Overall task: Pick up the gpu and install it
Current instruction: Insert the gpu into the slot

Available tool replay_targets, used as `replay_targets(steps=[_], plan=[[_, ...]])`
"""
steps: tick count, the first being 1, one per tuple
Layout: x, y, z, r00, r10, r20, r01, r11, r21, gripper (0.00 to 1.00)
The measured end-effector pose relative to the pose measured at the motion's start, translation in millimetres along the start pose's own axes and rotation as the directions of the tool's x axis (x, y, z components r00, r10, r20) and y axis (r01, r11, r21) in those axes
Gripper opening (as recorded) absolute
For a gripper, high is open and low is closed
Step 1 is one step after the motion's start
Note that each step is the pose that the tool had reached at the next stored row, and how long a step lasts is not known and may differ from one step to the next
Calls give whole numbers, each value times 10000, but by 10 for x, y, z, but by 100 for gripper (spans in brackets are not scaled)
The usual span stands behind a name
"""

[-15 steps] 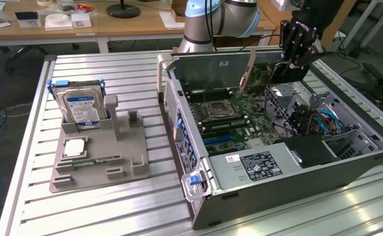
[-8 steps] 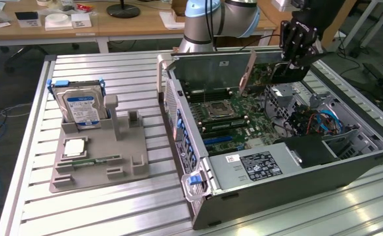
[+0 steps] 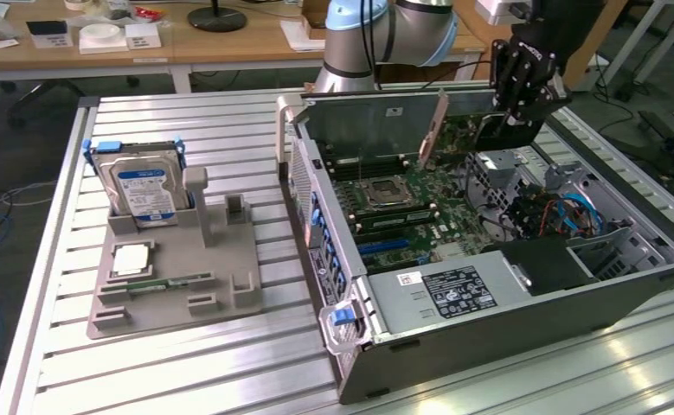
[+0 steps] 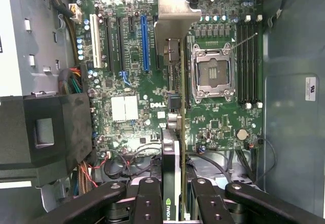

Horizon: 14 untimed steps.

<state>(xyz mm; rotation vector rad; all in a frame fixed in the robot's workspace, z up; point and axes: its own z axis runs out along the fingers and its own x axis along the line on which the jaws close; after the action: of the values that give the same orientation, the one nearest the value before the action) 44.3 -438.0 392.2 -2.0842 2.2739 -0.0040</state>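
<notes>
End effector (image 3: pixel 510 121) clamped on the gpu (image 4: pixel 171 153), in the exterior view's upper right, above the open computer case (image 3: pixel 475 337). Pickup done. Card is edge-down over the motherboard (image 4: pixel 127 107); probably not seated yet, contact hidden. Long axis runs parallel to the blue slot (image 4: pixel 144 41), silver bracket (image 4: pixel 175 21) toward the case's rear wall.
</notes>
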Motion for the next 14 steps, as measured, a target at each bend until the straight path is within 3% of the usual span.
replay_targets(steps=[14], plan=[[42,49,45,10000,-2,2,2,10000,1,27]])
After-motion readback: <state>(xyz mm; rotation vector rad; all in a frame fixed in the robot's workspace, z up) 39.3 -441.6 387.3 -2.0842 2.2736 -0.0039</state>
